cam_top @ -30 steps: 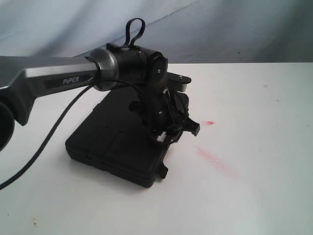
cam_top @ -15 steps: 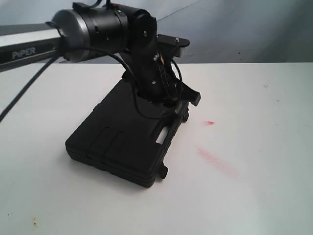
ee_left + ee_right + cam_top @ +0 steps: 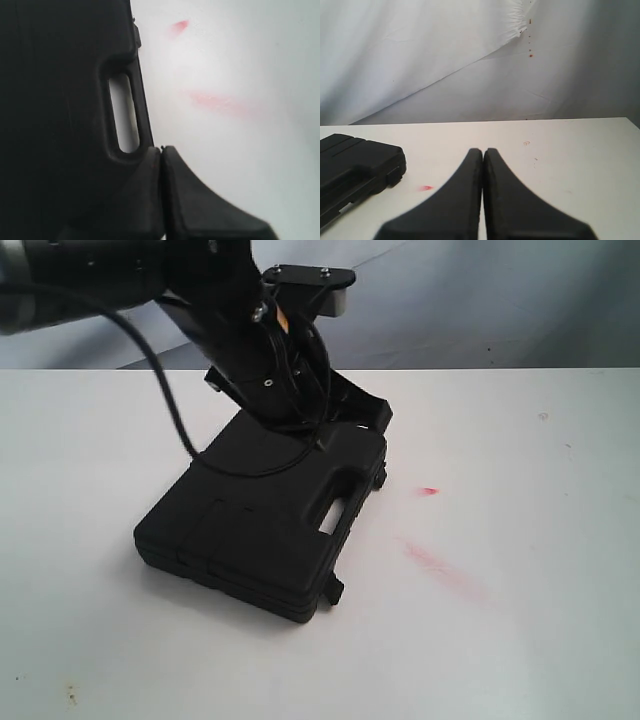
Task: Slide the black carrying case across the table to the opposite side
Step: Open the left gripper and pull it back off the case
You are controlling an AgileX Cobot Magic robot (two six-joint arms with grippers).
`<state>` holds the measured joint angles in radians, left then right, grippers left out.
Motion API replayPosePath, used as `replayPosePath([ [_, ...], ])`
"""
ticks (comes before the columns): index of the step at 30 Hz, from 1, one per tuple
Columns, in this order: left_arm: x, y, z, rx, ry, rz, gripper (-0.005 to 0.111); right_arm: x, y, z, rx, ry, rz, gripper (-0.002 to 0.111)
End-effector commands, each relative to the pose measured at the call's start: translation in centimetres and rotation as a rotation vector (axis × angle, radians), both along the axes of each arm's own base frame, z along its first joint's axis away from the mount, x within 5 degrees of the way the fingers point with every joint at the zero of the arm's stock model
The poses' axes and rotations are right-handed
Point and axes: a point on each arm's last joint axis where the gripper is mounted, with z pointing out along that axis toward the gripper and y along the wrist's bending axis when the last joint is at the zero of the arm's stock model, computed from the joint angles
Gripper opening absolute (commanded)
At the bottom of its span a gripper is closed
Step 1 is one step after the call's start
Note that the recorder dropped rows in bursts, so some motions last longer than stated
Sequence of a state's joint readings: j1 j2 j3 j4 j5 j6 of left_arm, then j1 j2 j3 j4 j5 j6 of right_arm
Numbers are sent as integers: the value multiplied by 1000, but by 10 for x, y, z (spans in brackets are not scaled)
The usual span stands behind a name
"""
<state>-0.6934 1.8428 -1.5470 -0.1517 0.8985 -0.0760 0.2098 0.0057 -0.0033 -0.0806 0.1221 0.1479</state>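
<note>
Black carrying case (image 3: 260, 530) lies flat on the white table (image 3: 520, 640), left of centre in the exterior view, beside red smudges (image 3: 435, 562). Left gripper (image 3: 161, 150), jaws pressed together and empty, is raised well above the case. Right gripper (image 3: 483, 150), jaws likewise together, is apart from the case.

We see the black carrying case (image 3: 262, 530) as hard moulded plastic, matt, with shallow ribs pressed into its lid. The table (image 3: 540, 640) looks smooth and white with a dull sheen, marked by small specks and faint red smudges (image 3: 440, 565). The fingers of the left gripper (image 3: 161, 150) and the right gripper (image 3: 483, 151) look like smooth, matt black plastic. The left arm's casing (image 3: 100, 265) is black with a soft gloss. The backdrop (image 3: 500, 300) reads as creased pale cloth.
</note>
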Motion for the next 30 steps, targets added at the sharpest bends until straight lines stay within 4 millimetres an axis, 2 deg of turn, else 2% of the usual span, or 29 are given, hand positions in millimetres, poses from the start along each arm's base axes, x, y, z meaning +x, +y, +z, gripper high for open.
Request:
replayPosePath([
  [1,-22,17,7,-95,-32,39,1,0,0,-1,-5,-4,1,0],
  [16,-93,77,4,-179,-88,93,1,0,0,-1,-5,-4,1,0],
  [20,-120,104,-4,-242,-186,121,1,0,0,-1,-5,-4,1,0],
  [26,-159,144,-6,-421,-428,179,1,0,0,-1,-5,-4,1,0],
  [30,-184,168,-21,-472,-547,177,1,0,0,-1,-5,-4,1,0],
])
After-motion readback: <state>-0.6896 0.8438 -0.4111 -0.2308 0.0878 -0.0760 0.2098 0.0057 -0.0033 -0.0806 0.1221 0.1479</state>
